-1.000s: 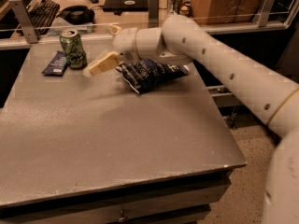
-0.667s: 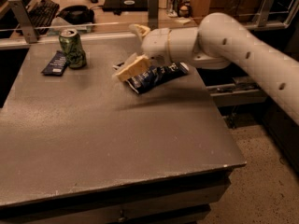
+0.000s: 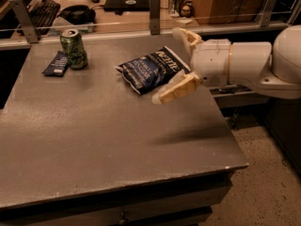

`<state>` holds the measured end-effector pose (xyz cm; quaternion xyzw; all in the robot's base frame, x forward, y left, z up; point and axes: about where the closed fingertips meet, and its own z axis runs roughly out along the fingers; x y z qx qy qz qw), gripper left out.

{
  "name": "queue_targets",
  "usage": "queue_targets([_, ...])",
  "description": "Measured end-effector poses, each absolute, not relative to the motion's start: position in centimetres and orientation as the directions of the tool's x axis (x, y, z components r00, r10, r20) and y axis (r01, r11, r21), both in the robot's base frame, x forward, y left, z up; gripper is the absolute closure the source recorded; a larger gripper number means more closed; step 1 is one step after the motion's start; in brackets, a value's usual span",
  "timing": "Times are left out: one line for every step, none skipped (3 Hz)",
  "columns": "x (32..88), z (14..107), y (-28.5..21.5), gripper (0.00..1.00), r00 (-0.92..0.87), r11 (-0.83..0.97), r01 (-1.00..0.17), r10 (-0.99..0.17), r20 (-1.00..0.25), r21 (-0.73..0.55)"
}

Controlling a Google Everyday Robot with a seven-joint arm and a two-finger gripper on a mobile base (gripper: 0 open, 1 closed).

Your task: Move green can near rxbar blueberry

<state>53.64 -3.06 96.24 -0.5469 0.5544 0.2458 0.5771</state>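
The green can point(image 3: 74, 48) stands upright at the table's far left, touching or almost touching the small navy rxbar blueberry point(image 3: 56, 63), which lies flat just to its left. My gripper point(image 3: 175, 65) is open and empty, raised above the table's right side, near the right end of the blue chip bag point(image 3: 153, 68). It is far to the right of the can. One finger point(image 3: 178, 89) points forward-left, the other point(image 3: 186, 36) sits toward the back.
The grey table point(image 3: 117, 140) has its right edge under my arm and its front edge near the camera. A rail with posts point(image 3: 154, 6) runs along the back, with a keyboard point(image 3: 41, 12) and headphones point(image 3: 77, 15) on the desk behind it.
My gripper has drawn back to the right, away from the can and across the chip bag. The can and bar have not moved.
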Motion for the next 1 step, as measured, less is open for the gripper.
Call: queue_targets([52.82,96.12,-7.41,0.00,0.240,0.352,-0.863,-0.345,-0.908,-0.362])
